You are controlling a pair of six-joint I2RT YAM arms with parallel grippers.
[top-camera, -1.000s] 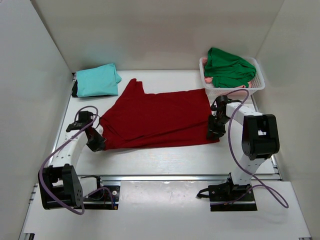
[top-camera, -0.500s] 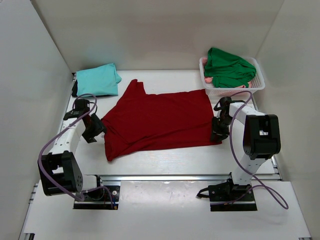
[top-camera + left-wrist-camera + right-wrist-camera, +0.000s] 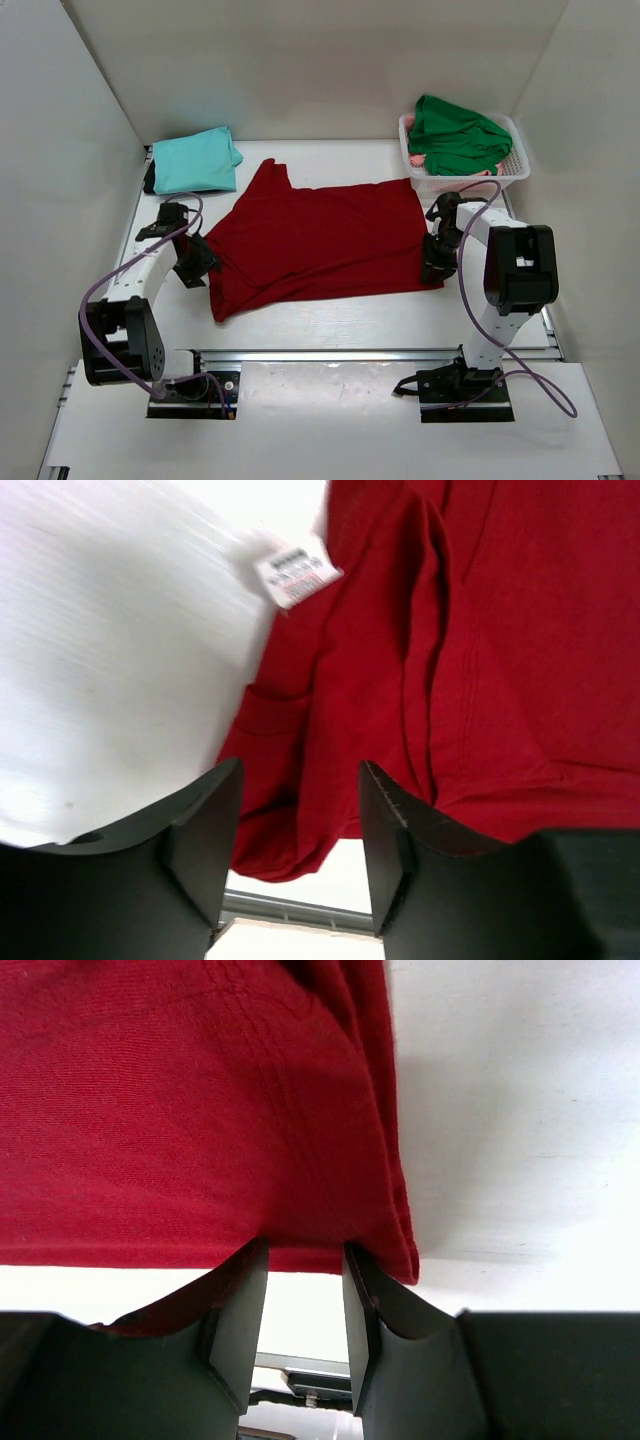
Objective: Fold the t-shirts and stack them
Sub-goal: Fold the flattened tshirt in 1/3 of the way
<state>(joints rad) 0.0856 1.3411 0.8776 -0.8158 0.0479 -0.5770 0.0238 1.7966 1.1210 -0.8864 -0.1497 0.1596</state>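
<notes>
Top view: the dark red t-shirt (image 3: 320, 235) lies spread across the worktop (image 3: 330, 320), with the left end effector (image 3: 200, 266) at its left edge and the right end effector (image 3: 436, 264) at its right edge.
Left wrist: the left end effector is released, fingers apart over the shirt's corner.
Right wrist: the fingers straddle the hem, and I cannot tell whether they grasp it.

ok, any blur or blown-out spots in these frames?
Top external: sharp, evenly lit, no harsh shadows around the dark red t-shirt. Left wrist: table nearly blown out, label too blurred to read. Right wrist: hem stitching in focus, table bright, soft shadow beside the cloth.
</notes>
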